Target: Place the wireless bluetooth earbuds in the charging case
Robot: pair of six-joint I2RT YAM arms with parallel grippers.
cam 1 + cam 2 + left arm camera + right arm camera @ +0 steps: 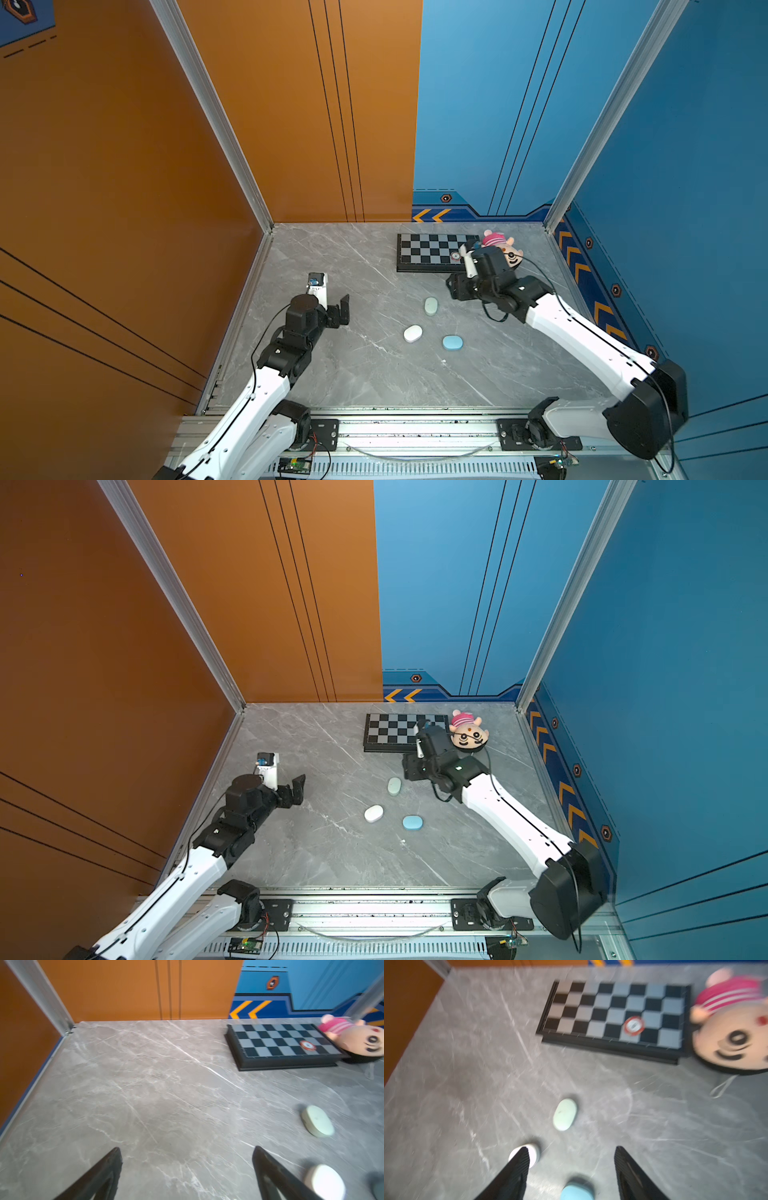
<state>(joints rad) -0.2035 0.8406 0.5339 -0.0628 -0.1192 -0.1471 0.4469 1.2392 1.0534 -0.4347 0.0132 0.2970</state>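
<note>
Three shut oval charging cases lie mid-table in both top views: pale green point(431, 306), white point(412, 333) and blue point(452, 342). No earbuds show. My left gripper point(338, 313) hovers open at the table's left, well apart from the cases, with only bare marble between its fingers point(187, 1148). My right gripper point(454, 287) hangs just right of the green case, open and empty point(571, 1147). In the blurred right wrist view the blue case point(576, 1191) lies between the fingers, the white case point(533, 1154) is partly behind one finger, and the green case point(564, 1114) is ahead.
A black chessboard point(432, 251) with a red-and-white disc point(455, 256) lies at the back. A plush doll point(505, 247) rests against its right end, just behind my right wrist. Orange and blue walls close in the table's left, back and right.
</note>
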